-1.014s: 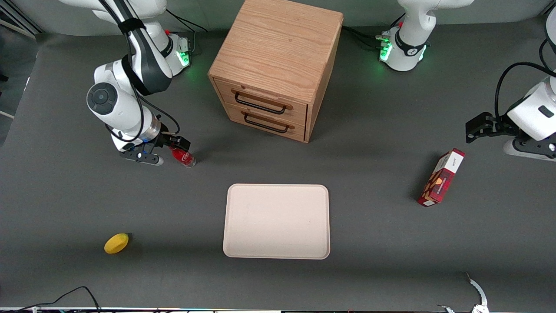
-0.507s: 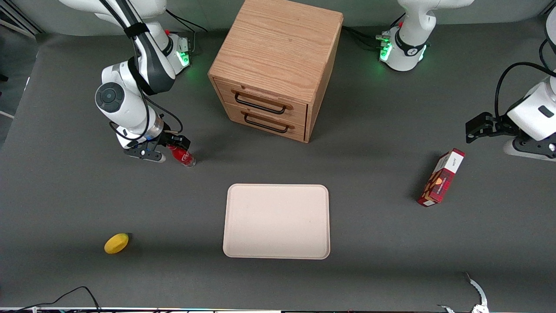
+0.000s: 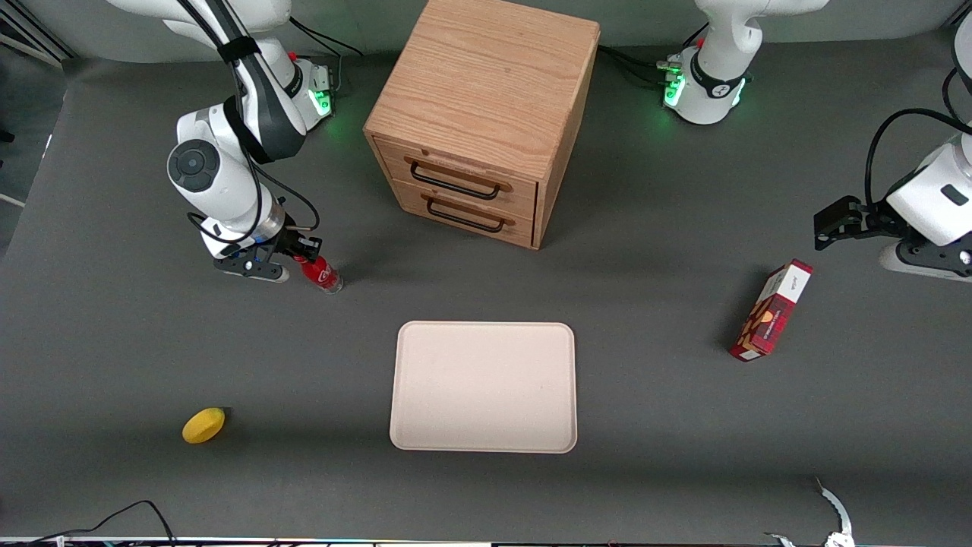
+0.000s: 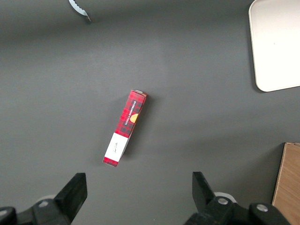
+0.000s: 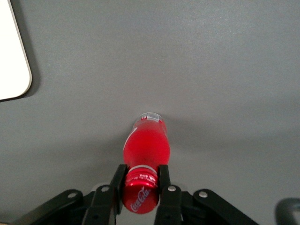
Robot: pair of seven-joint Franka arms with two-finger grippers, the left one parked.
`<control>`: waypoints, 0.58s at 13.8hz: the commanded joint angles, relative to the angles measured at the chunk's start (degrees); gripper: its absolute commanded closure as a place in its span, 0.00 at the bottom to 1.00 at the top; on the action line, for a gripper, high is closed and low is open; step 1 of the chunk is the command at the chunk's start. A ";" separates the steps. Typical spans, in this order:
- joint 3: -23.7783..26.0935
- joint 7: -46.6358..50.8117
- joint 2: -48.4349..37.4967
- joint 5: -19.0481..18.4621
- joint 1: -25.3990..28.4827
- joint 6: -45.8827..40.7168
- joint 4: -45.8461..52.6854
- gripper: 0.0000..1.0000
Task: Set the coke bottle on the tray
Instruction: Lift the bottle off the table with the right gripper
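Observation:
The coke bottle (image 3: pixel 323 275), small and red with a red cap, stands on the grey table near the working arm's end, farther from the front camera than the tray. My right gripper (image 3: pixel 302 257) is at its top. In the right wrist view the two black fingers (image 5: pixel 118 176) press on both sides of the red cap, so the gripper (image 5: pixel 141 169) is shut on the coke bottle (image 5: pixel 146 145). The bottle's base rests on the table. The beige-pink tray (image 3: pixel 483 387) lies flat at the table's middle; its corner shows in the right wrist view (image 5: pixel 11 56).
A wooden two-drawer cabinet (image 3: pixel 478 114) stands farther from the front camera than the tray. A yellow lemon (image 3: pixel 203 425) lies near the front edge at the working arm's end. A red carton (image 3: pixel 771 310) lies toward the parked arm's end; it also shows in the left wrist view (image 4: pixel 124 127).
The right arm's wrist has shifted a little toward the cabinet and away from the front camera, with the gripper staying at the bottle's cap. The bottle's base has not moved.

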 commanded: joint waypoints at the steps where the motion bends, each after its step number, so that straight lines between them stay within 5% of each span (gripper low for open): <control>1: 0.05 0.11 -2.78 -0.87 0.08 -0.89 1.39 1.00; 8: -0.39 -3.41 6.23 -0.08 -0.09 -38.30 43.88 1.00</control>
